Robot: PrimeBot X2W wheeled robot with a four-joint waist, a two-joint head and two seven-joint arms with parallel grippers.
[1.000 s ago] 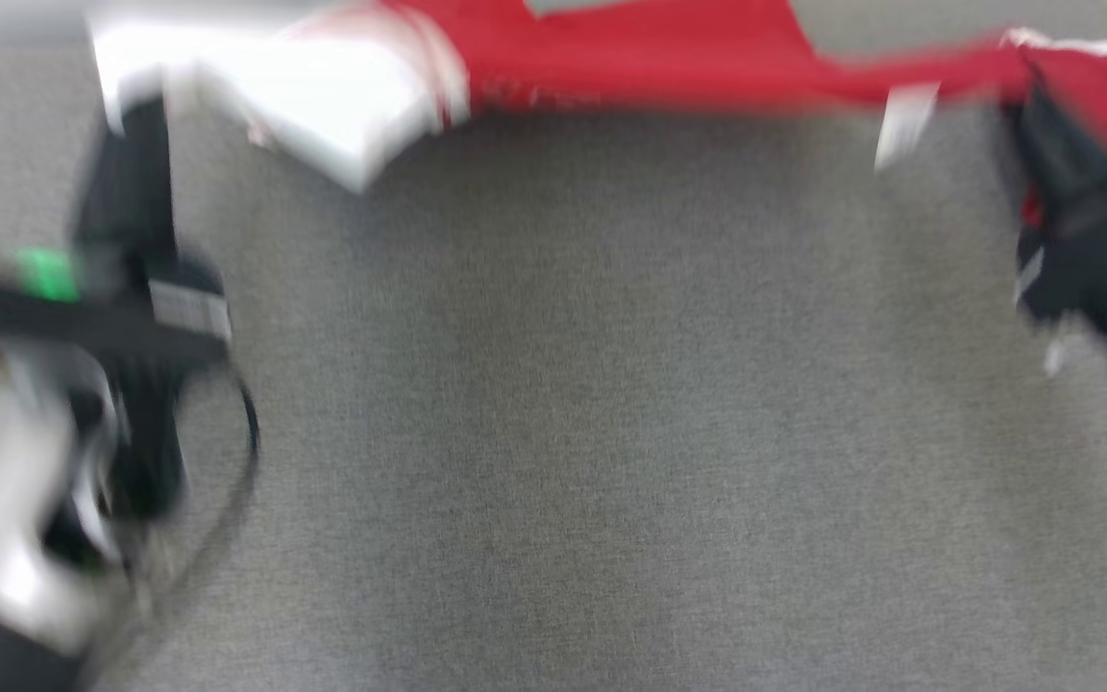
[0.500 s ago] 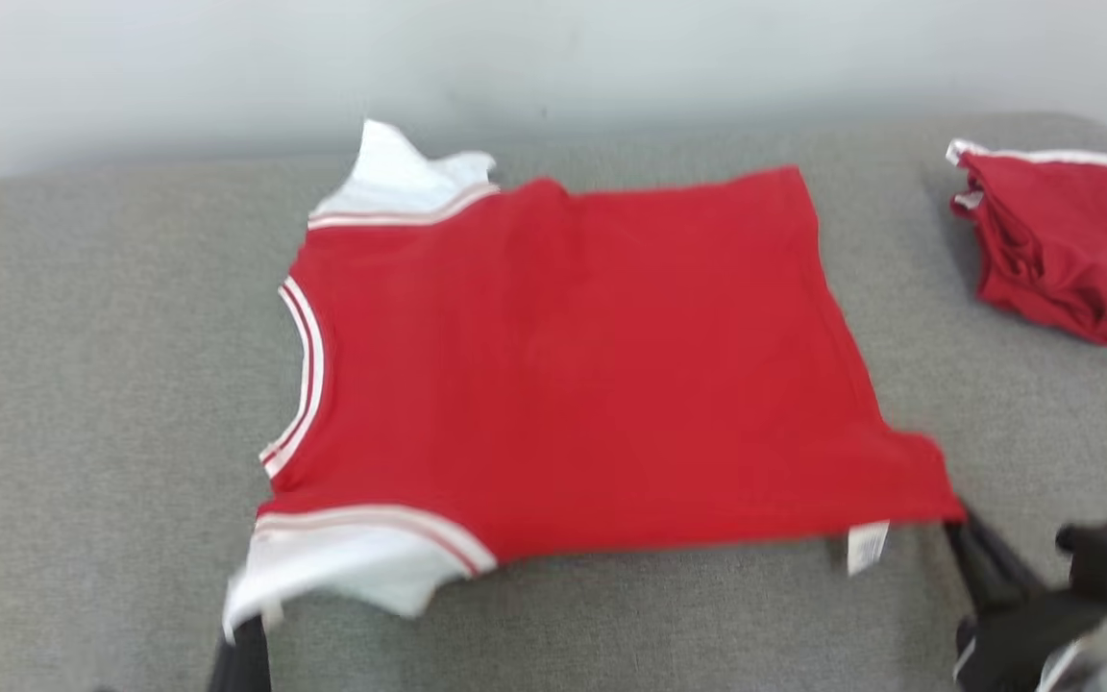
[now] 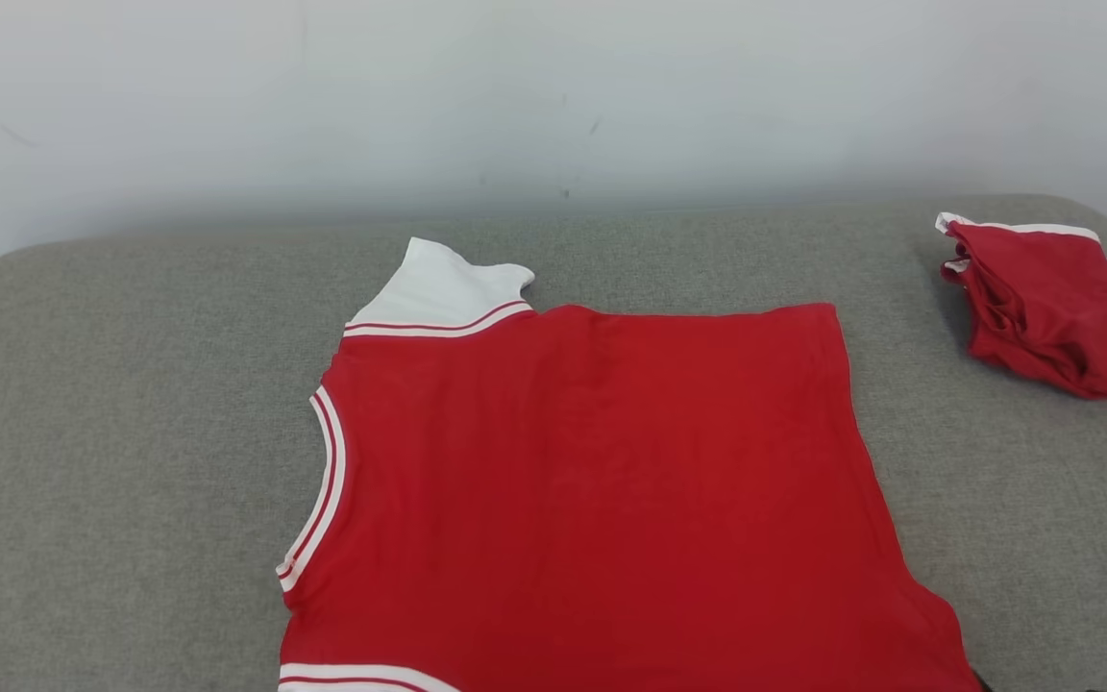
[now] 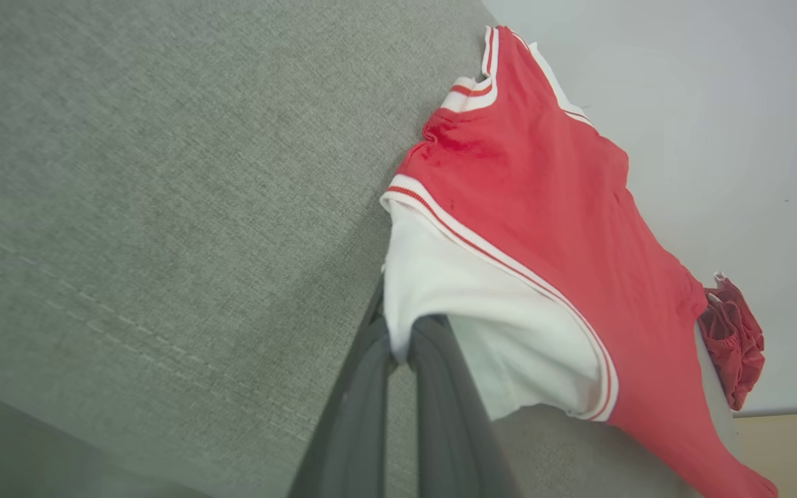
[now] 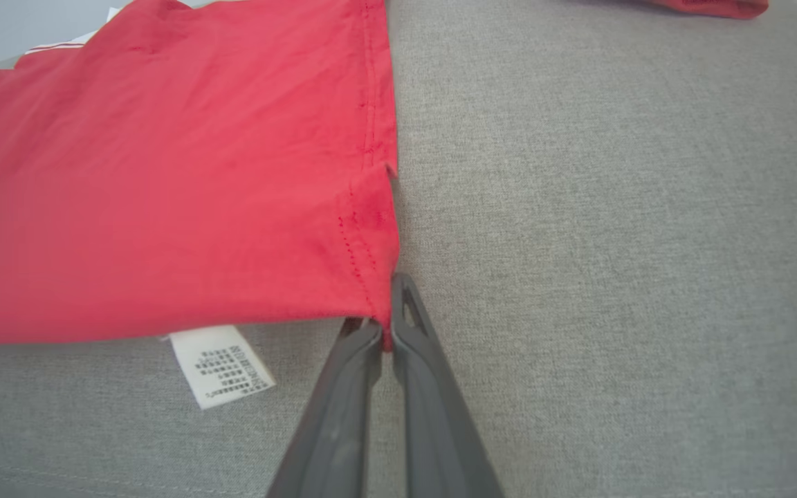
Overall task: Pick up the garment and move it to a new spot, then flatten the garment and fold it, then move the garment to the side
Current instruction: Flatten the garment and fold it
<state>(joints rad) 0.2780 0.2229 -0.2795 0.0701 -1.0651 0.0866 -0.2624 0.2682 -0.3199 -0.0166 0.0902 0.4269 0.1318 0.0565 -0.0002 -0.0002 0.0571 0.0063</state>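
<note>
evidently soft and light, the garment [image 3: 592, 481] was best held at edges: left gripper [image 4: 398, 349] clenched its sleeve [image 4: 454, 297], right gripper [image 5: 385, 335] its hem corner [image 5: 369, 277].

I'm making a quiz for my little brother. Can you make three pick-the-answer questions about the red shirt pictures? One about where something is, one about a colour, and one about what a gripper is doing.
1. Where does the small red bundle lie from the shirt?
A) on top of it
B) to its right, apart from it
C) tucked under it

2. What colour are the shirt's sleeves?
A) white
B) green
C) black

3. What is the right gripper doing?
A) standing wide open
B) holding a sock
C) shut on the shirt's corner

Answers:
1 B, a strip of grey cushion lies between them.
2 A, white cloth pokes out past the striped trim.
3 C, it pinches the red hem corner.
</note>
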